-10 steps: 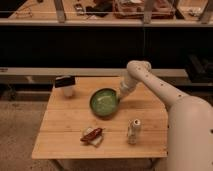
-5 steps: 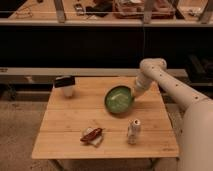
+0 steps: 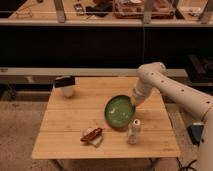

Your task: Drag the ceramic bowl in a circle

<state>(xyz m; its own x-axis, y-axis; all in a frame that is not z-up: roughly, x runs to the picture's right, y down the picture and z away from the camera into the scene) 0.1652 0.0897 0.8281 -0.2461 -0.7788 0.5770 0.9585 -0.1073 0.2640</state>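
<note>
Gripper (image 3: pixel 133 103) pinched shut on ceramic bowl (image 3: pixel 119 112) rim, toward table's (image 3: pixel 65 131) right edge; keep it flat, dodge bottle (image 3: pixel 134 131)

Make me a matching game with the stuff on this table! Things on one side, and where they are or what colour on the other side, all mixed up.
Things:
1. ceramic bowl
2. white cup
3. reddish packet
4. gripper

Clues:
A. back left corner of the table
B. shut on the bowl's right rim
C. glossy green, near the middle
D. near the front edge, left of the small bottle

Pairs: 1-C, 2-A, 3-D, 4-B.
</note>
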